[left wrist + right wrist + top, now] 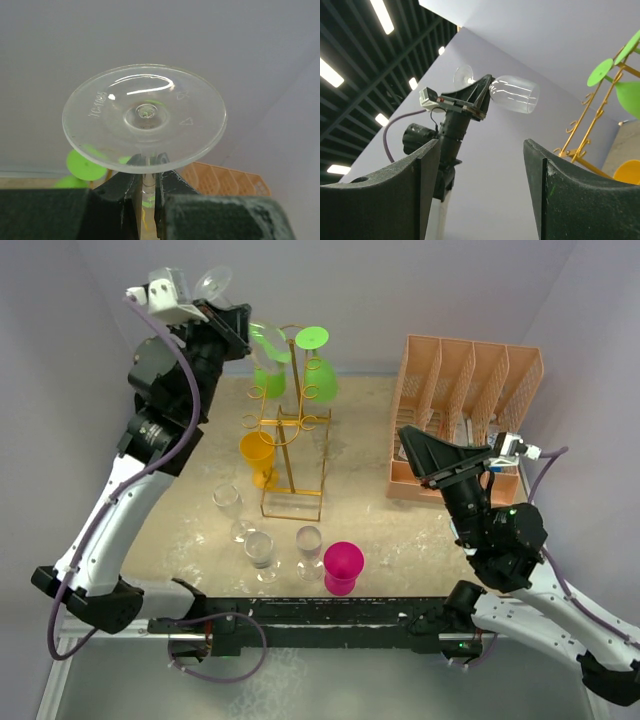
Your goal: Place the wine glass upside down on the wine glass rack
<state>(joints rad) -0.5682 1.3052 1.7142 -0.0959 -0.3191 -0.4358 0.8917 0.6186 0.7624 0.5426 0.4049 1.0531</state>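
A clear wine glass (213,282) is held high at the back left, lying roughly sideways with its bowl toward the rack. My left gripper (238,324) is shut on its stem. In the left wrist view the round foot (145,117) faces the camera, and the stem (148,182) is pinched between the fingers (125,192). The gold wire wine glass rack (291,440) stands mid-table, just right of the glass. My right gripper (420,452) hangs open and empty by the organizer. Its wrist view looks up at the glass (512,93) and the rack (596,116).
Two green glasses (320,378) hang upside down on the rack, and a yellow one stands upright beside it. Three clear glasses (260,548) and a pink cup (343,567) stand on the table in front of it. A peach mesh organizer (468,380) fills the back right.
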